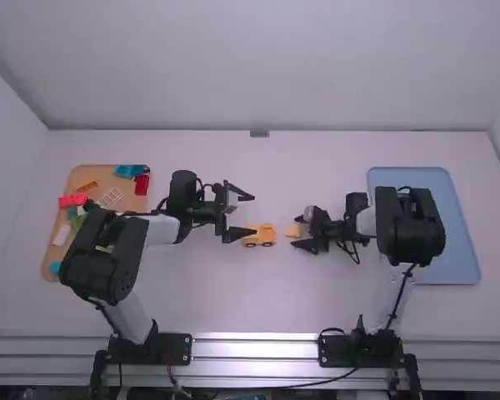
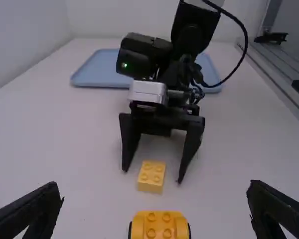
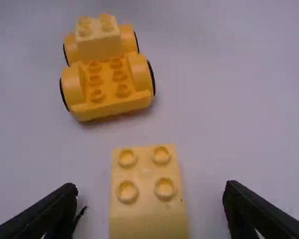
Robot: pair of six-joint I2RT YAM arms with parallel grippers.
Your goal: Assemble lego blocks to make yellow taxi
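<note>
In the high view, the yellow wheeled base (image 1: 260,238) sits at the centre of the frame, with the loose yellow block (image 1: 293,231) just to its right; spare bricks (image 1: 142,184) lie in the brown tray (image 1: 134,208) at the frame's left. The left gripper (image 1: 255,215) is spread wide beside the base. In the left wrist view, the right gripper (image 2: 152,174) stands wide too, its fingers either side of the loose block, unclosed. In the right wrist view, one pale block (image 3: 99,42) already tops the base; the studs beside it are bare, so the taxi looks partly built, with the loose block probably next. No lettering is readable.
</note>
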